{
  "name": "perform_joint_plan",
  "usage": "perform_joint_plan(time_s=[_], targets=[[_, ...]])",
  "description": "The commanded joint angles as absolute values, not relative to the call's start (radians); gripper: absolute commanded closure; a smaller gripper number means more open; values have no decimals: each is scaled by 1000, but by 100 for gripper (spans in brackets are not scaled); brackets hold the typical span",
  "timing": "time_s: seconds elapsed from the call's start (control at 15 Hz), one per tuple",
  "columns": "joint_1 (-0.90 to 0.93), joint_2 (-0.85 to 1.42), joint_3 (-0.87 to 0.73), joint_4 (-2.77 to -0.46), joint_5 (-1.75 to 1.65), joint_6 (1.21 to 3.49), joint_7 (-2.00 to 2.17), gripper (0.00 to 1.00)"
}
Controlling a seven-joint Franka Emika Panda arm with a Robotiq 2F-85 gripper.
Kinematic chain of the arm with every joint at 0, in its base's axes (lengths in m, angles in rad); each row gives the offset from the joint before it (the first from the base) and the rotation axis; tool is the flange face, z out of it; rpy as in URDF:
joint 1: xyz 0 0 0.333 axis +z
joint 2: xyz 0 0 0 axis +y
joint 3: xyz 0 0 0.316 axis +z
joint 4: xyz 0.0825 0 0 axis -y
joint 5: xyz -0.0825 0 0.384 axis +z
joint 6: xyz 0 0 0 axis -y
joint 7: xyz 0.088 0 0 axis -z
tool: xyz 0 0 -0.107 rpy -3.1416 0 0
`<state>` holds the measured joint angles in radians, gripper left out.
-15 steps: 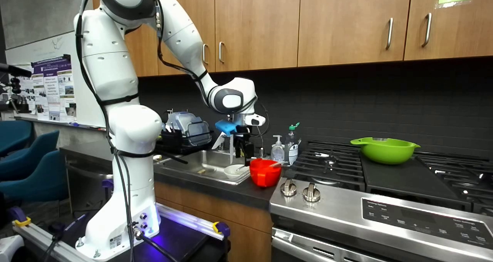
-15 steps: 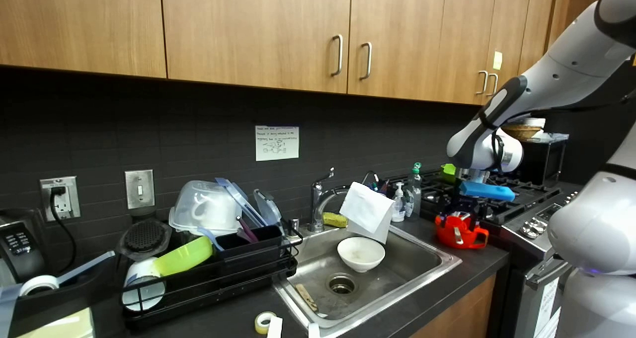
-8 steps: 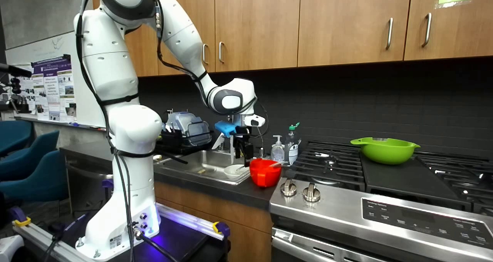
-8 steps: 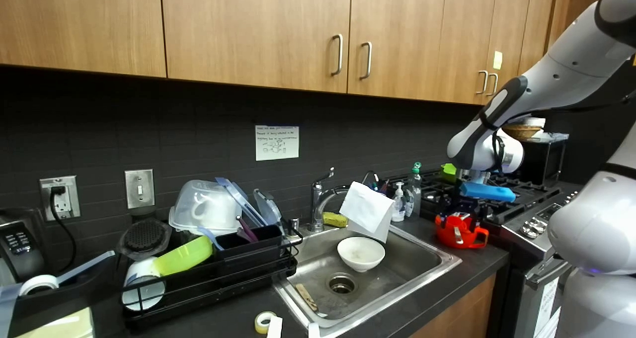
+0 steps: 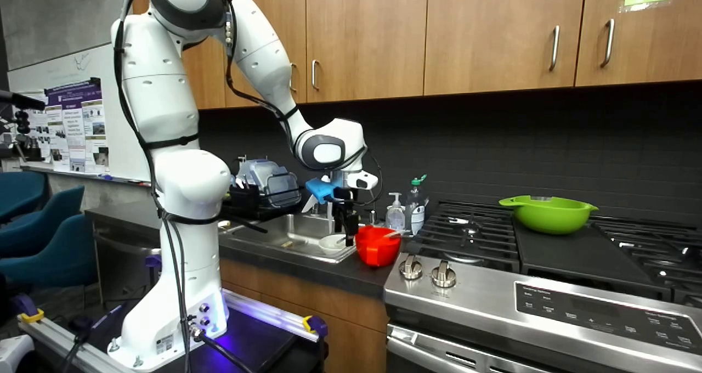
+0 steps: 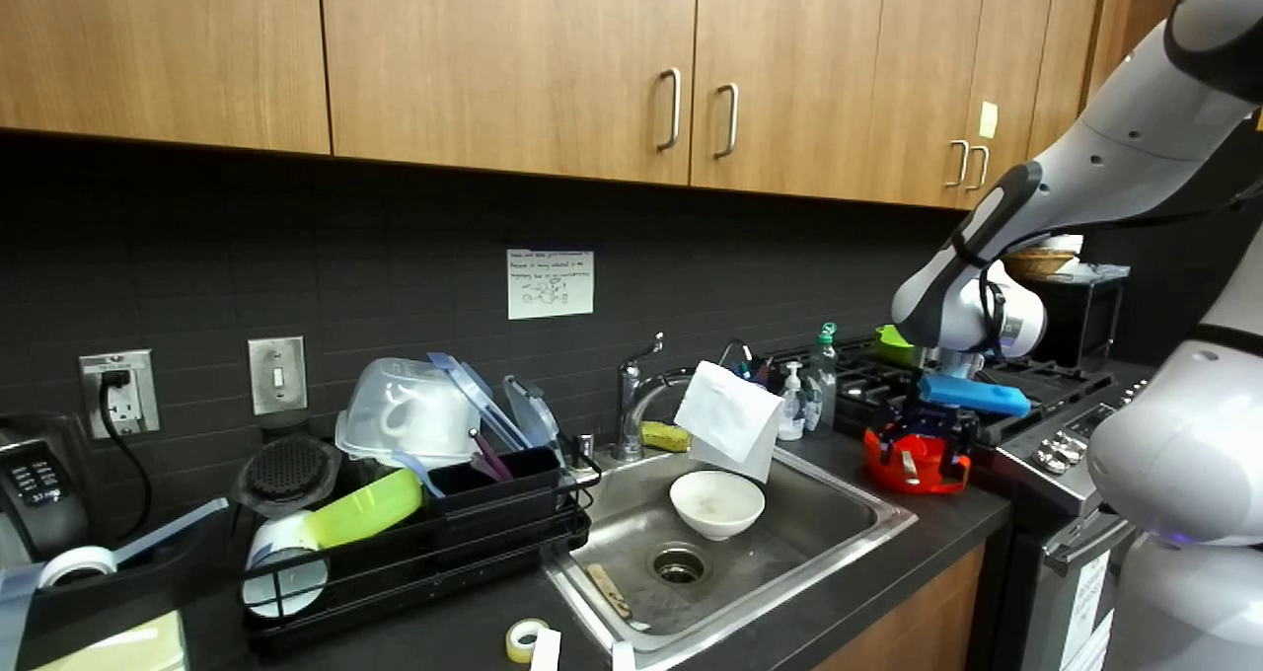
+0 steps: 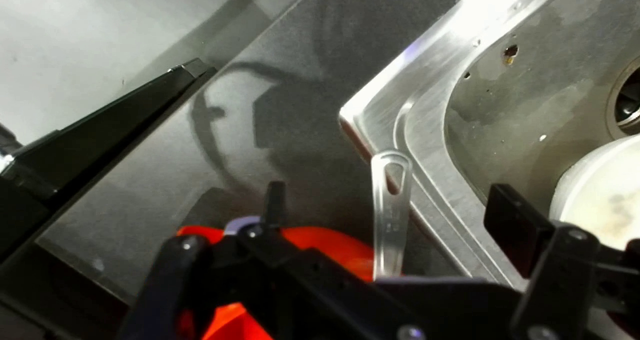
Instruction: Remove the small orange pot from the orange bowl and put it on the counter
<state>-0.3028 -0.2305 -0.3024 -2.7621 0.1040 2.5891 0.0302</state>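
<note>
Your hand [image 7: 395, 212] is released, spread wide, near the orange bowl [image 6: 928, 474], upright on the bench [image 6: 868, 578] beside the sink [image 6: 809, 523], its handle [image 5: 378, 252] and long axis pointing toward the bench's front.

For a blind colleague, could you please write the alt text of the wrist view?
The open end effector, its black fingers spread apart, partly hides a red-orange bowl on the dark counter. A metal handle reaches past the bowl's edge toward the steel sink, where part of a white bowl shows at right.
</note>
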Motion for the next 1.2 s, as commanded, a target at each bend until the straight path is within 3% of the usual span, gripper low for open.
perform_joint_plan(time_s=[0.0,0.73,0.8,0.87,1.13], targets=[[-296,-198,-321,-2779,151,2646,-7,0],[-306,-186,-304,-2754,114,2658,21,0],[-304,-187,-295,-2738,106,2647,34,9],[-304,-189,-289,-2731,96,2644,40,26],[-303,-191,-269,-2706,75,2639,56,55]])
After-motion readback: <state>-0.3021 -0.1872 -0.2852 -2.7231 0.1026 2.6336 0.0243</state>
